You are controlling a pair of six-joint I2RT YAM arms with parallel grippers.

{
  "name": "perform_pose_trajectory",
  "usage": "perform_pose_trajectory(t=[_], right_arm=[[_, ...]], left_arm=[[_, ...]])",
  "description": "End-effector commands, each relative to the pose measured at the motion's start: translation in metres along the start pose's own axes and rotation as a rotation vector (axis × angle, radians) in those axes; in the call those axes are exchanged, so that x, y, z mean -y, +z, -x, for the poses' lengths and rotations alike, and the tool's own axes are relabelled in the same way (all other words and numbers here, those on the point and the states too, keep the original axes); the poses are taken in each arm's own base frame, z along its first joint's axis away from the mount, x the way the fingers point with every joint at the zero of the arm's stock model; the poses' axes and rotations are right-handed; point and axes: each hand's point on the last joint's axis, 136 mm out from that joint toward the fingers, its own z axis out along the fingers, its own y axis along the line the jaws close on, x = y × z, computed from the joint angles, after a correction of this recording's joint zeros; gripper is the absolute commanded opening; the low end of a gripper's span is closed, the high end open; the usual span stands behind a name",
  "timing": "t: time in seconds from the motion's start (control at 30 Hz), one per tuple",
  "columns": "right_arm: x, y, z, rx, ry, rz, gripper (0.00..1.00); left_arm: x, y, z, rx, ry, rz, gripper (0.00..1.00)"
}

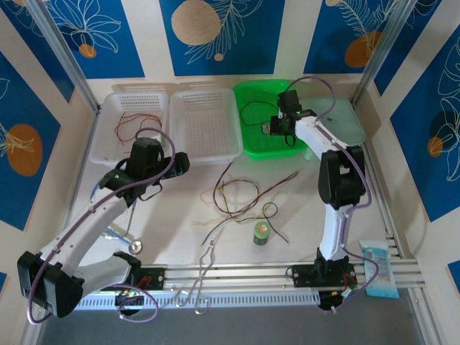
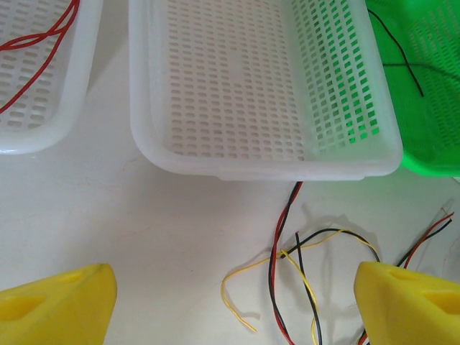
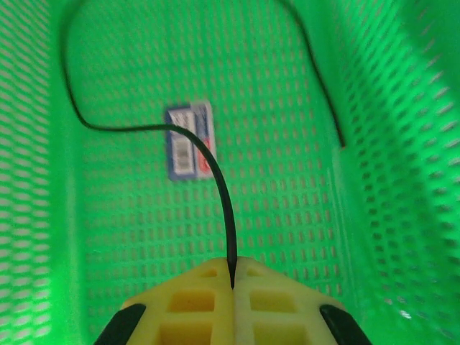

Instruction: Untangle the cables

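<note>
A thin black cable [image 3: 228, 223] is clamped in the right end effector [image 3: 231, 286] and loops away ahead of it. Red, black and yellow cables [image 2: 276, 248] lie tangled on the surface between the left end effector's [image 2: 233, 287] spread fingers. A red cable [image 2: 43, 32] lies ahead-left.

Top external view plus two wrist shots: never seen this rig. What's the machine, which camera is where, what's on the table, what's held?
Two robot arms are bolted at the near edge of a table. The wide picture comes from a fixed camera above and behind them. The other two come from a camera on each wrist, so the yellow blocks are fingers. The left gripper is open, holding nothing, near a tangle of red, black and yellow wires on the table. The right gripper is shut on a black cable inside the green basket. A white basket at far left holds a red wire.
</note>
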Motion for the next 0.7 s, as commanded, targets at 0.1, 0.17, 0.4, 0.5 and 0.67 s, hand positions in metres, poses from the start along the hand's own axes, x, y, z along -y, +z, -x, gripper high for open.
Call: perform_pose_trajectory(t=[0.1, 0.17, 0.4, 0.5, 0.67], right_arm=[[0.003, 0.012, -0.015, -0.143, 0.043, 0.018, 0.0], [0.004, 0.009, -0.012, -0.145, 0.036, 0.014, 0.02], [0.001, -0.043, 0.021, -0.049, 0.04, 0.047, 0.56], [-0.001, -0.072, 0.03, -0.005, 0.03, 0.07, 0.62], [-0.018, -0.133, 0.024, 0.074, -0.007, 0.151, 0.62]], left_arm=[[-0.005, -0.01, -0.012, -0.018, 0.001, 0.022, 0.85], [-0.005, -0.011, -0.015, -0.027, 0.002, 0.024, 0.85], [-0.006, -0.013, -0.022, -0.038, 0.006, 0.027, 0.85], [-0.005, -0.013, -0.024, -0.046, 0.012, 0.026, 0.85], [-0.005, -0.015, -0.03, -0.064, 0.019, 0.027, 0.85]])
